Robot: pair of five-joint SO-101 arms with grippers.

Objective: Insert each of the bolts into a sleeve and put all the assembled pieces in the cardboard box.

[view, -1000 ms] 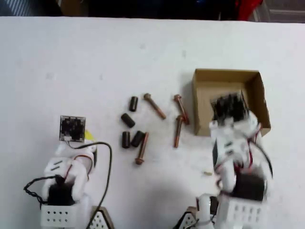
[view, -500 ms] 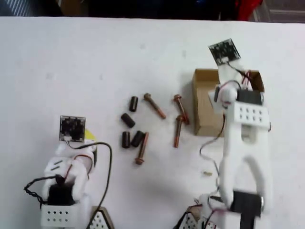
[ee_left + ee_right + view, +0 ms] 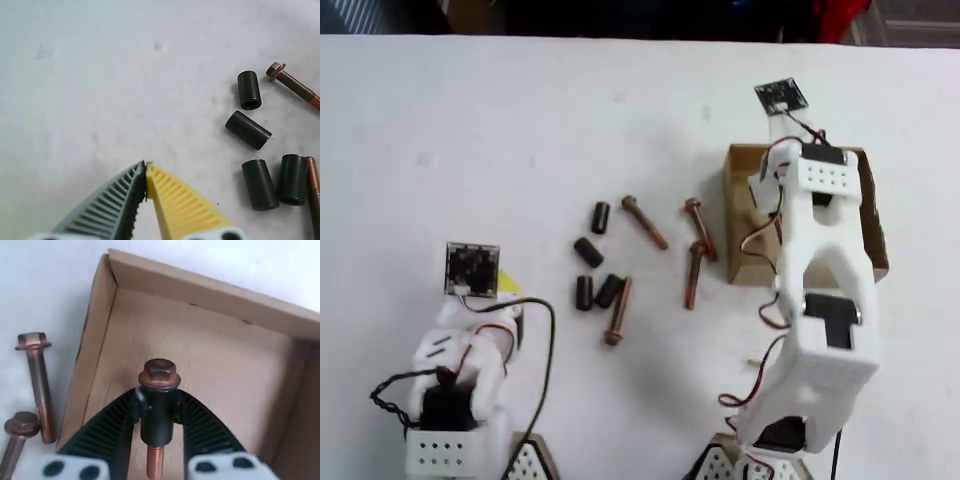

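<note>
- Across the white table (image 3: 470, 100), toward its right side: cardboard box (image 3: 745, 170), open on top; judged light and stiff-walled, likely to skid if nudged.
- Over the box floor: right gripper (image 3: 156, 407), jaws narrow and clamped on the black sleeve (image 3: 156, 417) of one assembled piece; judged light, rigid and smooth, apt to slide apart if tipped head-down; best gripped round the sleeve, as now.
- Through that sleeve: copper bolt (image 3: 159, 374), head away from the wrist, threaded tip back toward it; long axis in line with the fingers.
- Near the table's left front: left gripper (image 3: 145, 172), tips pressed together on nothing.
- Between the arms: four loose bolts (image 3: 644, 222), lying flat; long axes mostly near-to-far, one slanted; hard and prone to roll; best taken mid-shank.
- Just left of those: four loose sleeves (image 3: 587, 251), short, on their sides, two of them touching.
</note>
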